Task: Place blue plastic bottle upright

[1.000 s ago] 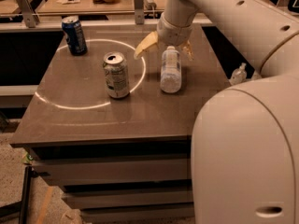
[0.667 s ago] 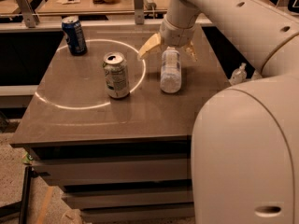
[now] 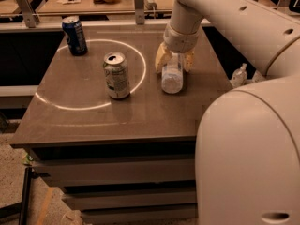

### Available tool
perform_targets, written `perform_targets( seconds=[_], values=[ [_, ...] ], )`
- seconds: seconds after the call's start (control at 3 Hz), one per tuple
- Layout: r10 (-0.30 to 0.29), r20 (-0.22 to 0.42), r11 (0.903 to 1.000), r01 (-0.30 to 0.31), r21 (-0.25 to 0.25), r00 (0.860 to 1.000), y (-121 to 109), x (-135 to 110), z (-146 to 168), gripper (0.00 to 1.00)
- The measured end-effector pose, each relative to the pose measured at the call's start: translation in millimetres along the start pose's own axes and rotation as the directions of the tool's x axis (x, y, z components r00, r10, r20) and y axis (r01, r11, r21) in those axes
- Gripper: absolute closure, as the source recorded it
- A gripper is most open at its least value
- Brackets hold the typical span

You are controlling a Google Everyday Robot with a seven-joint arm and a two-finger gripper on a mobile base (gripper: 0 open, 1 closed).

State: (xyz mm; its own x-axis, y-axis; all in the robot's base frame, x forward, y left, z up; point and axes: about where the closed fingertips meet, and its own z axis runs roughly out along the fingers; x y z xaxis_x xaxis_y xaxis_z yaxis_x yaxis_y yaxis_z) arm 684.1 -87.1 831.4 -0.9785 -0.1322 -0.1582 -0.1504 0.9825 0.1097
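The blue plastic bottle (image 3: 172, 77) is clear and ribbed, and lies on its side at the right of the grey-brown table (image 3: 93, 121), base toward the camera. Its cap end is hidden under my gripper (image 3: 175, 60). The gripper comes down from above over the bottle's far half. Its yellowish fingers (image 3: 161, 58) sit at the bottle's left and right sides, still closing on it. The bottle rests on the tabletop.
A silver-green can (image 3: 116, 76) stands upright left of the bottle. A dark blue soda can (image 3: 75, 35) stands at the far left corner. A small clear pump bottle (image 3: 239, 75) sits off the table's right edge. My white arm and body (image 3: 248, 153) fill the right foreground.
The gripper's fingers, spread wide around the bottle before, are drawing in toward its sides. The bottle still lies in the same place.
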Motion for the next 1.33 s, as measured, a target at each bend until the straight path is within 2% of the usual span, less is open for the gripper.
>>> perform_targets(
  seconds=[0.67, 1.0, 1.33],
  values=[
    [-0.005, -0.012, 1.0000, 0.005, 0.004, 1.000, 1.0, 5.8, 1.8, 0.88],
    [-0.005, -0.012, 1.0000, 0.005, 0.004, 1.000, 1.1, 5.7, 1.3, 1.00],
    [-0.085, 0.046, 0.9941, 0.088, -0.064, 0.995, 9.1, 1.4, -10.9, 1.00]
  ],
)
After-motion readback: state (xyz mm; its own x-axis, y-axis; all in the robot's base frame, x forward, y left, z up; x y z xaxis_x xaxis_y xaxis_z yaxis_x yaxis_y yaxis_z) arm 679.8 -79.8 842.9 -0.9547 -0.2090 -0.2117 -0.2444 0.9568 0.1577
